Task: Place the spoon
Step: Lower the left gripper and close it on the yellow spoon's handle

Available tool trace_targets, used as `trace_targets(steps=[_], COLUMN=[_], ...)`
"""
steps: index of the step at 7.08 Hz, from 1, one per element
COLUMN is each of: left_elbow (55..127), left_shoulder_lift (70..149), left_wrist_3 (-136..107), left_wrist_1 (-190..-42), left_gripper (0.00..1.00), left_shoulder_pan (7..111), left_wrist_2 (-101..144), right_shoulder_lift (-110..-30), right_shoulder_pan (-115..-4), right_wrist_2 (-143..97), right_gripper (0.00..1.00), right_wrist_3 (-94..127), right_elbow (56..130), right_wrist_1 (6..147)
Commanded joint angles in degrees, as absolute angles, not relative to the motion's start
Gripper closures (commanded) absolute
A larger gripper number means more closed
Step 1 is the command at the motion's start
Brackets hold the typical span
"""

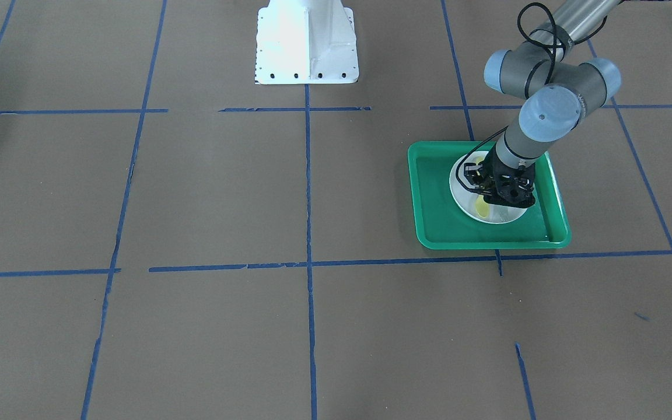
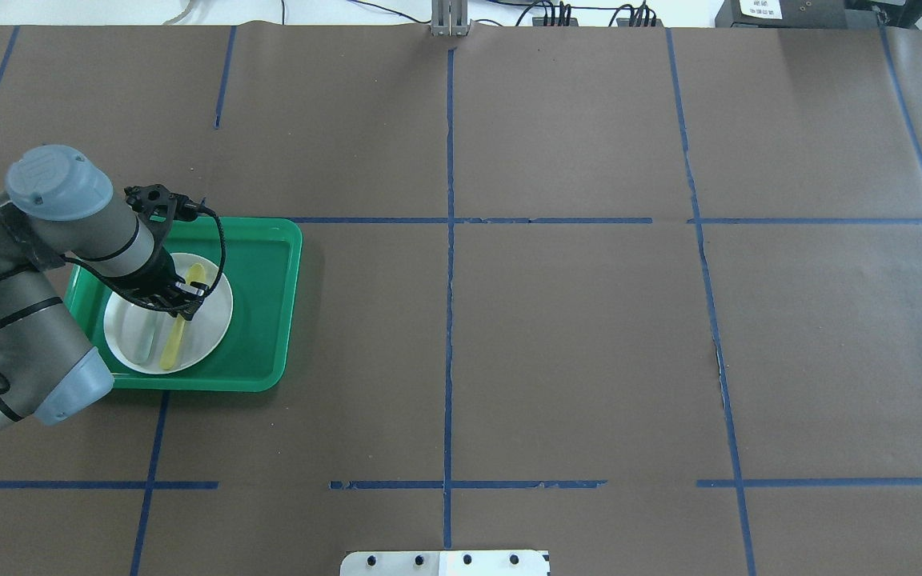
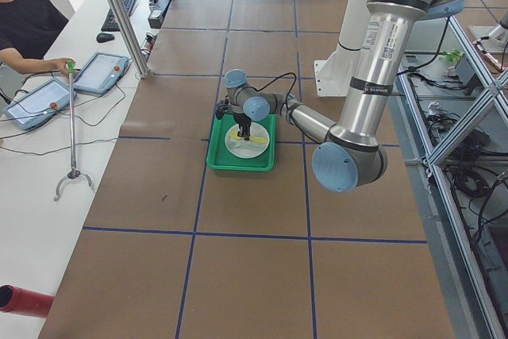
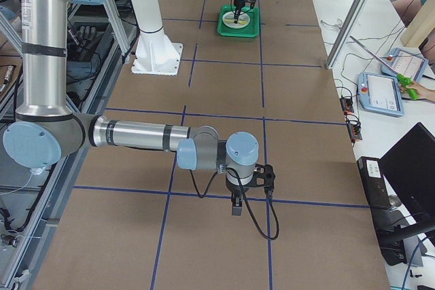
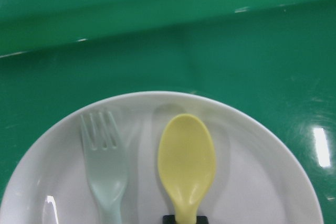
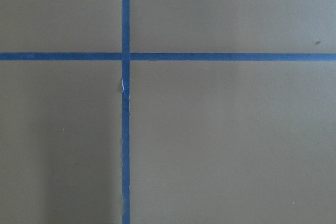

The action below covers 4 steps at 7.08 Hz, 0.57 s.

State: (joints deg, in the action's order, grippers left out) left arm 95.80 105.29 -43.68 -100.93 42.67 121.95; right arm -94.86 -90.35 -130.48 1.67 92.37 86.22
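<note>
Overhead exterior, L pincer (image 2: 186,299) clamped on spoon (image 2: 172,347), fork (image 2: 145,340) beside, plate (image 2: 211,323), tray (image 2: 269,304), R pincer (image 4: 236,209) unclear

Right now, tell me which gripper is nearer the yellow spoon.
Left. The left gripper is down at the handle of the yellow spoon, over the white plate in the green tray; the right gripper hangs above the table far away.

Green plastic tray (image 2: 285,308), rectangular, on a table (image 2: 573,336) covered in brown paper and gridded with blue tape (image 2: 449,320).
White round plate (image 2: 219,308) inside the tray.
Pale grey-green translucent fork (image 5: 106,169) lying on the plate.
Two touchscreen pendants (image 3: 101,73) and a grabber stick (image 3: 71,129) on the side bench.
</note>
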Motion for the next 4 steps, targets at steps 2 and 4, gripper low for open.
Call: trace_targets(steps=[2,4], left_elbow=[98.4,100.5], left_shoulder_lift=[106.3,110.2], left_wrist_3=[-46.0,-54.2], left_wrist_1=[-94.6,-90.3], left_gripper=[1.00,1.00], left_shoulder_pan=[42.6,42.5], left_wrist_2=[122.3,122.3], right_shoulder_lift=[-94.8,-94.8], right_shoulder_pan=[-90.4,-90.4], right_wrist_2=[-130.5,-130.4], right_gripper=[0.00,0.00], right_wrist_3=[1.7,1.7], right_elbow=[92.4,92.4], right_wrist_1=[86.2,86.2])
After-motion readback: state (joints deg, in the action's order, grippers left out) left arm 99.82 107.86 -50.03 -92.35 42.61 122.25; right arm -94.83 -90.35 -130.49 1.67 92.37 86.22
